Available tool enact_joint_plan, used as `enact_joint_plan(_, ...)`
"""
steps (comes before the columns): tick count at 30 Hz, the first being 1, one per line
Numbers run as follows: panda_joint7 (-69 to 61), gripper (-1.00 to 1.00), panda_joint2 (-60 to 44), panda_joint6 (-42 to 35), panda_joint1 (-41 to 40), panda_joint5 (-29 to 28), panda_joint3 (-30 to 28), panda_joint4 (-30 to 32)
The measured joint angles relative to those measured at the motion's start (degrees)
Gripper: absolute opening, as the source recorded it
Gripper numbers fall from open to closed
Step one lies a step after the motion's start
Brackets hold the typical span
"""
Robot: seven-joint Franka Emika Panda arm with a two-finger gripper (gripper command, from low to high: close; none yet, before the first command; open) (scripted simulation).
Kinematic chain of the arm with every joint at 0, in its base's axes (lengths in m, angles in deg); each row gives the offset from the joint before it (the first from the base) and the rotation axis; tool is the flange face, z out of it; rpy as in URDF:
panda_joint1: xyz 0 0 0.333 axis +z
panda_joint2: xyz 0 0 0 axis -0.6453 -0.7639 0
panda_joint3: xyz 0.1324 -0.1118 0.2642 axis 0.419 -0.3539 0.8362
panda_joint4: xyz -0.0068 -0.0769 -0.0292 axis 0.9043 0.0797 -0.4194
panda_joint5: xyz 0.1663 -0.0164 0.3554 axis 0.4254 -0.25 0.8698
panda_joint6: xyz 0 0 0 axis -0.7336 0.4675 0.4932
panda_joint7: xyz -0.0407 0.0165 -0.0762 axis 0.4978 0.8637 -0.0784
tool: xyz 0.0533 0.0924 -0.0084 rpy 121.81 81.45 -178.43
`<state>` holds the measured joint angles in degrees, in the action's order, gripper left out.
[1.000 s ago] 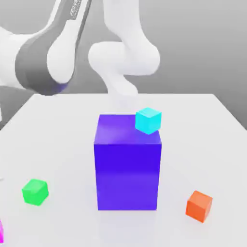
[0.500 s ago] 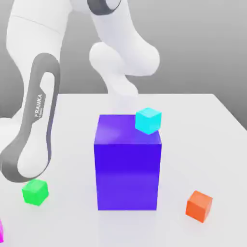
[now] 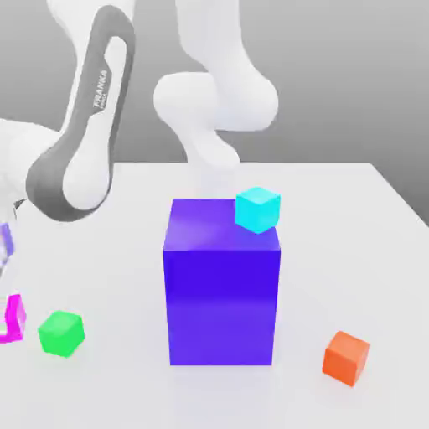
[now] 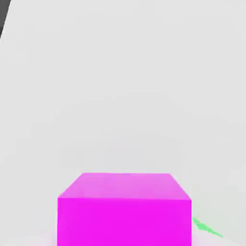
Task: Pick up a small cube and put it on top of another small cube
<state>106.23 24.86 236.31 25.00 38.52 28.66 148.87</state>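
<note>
Magenta cube (image 4: 124,221) now higher in the exterior view, grasped by the end effector (image 3: 7,322)

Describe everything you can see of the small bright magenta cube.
The small bright magenta cube looks smooth, opaque and evenly coloured, with flat faces, straight edges and no visible markings. The hand view shows one paler face and one deeper magenta face. It is held in the gripper. In the exterior view it sits at the left edge, beside the small green cube without touching it, and partly hidden by a pale finger.
</note>
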Motion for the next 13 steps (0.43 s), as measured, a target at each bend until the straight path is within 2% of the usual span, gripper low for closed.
enact_joint_plan(4,8.18,-1.00,7.47,1.26,-0.78,-4.40,-0.70,8.15)
enact_joint_plan(6,7.95,-1.00,6.02,3.90,-1.09,-2.81,-0.07,9.44)
enact_joint_plan(9,4.24,-1.00,0.41,9.14,-2.16,2.71,2.41,9.48)
enact_joint_plan(10,2.82,1.00,-1.64,10.95,-3.07,4.69,3.71,9.36)
enact_joint_plan(13,2.82,1.00,-1.64,10.95,-3.07,4.69,3.71,9.36)
